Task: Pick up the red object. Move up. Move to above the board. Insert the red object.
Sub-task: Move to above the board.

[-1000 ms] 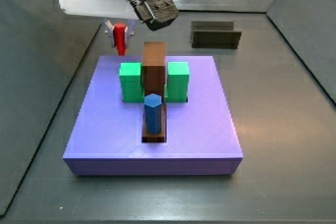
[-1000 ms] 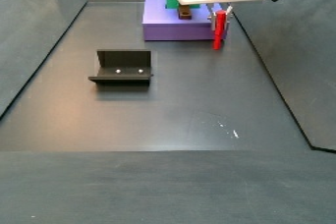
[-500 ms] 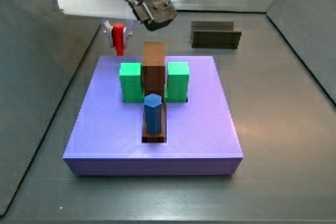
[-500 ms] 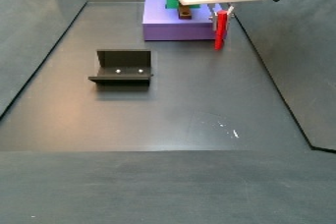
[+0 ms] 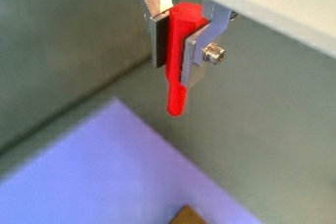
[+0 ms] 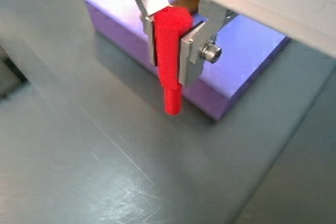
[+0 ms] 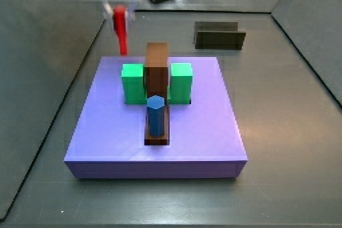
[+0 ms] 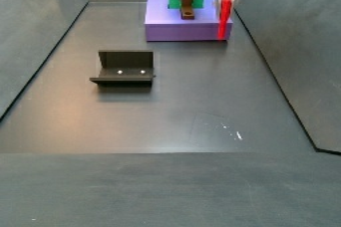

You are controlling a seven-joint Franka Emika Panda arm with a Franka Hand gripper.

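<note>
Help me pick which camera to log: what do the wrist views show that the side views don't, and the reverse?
Only the wrist views show the gripper close up, with its silver fingers clamped on the red object's upper part. Only the side views show the green blocks, brown slotted bar, blue peg and fixture in full. Both show the red object held upright, and the board.

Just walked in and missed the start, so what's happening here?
The gripper holds the red peg upright between its fingers, lifted off the floor beside the purple-blue board. The peg is not yet above the board. On the board stand two green blocks, a brown slotted bar and a blue peg.
</note>
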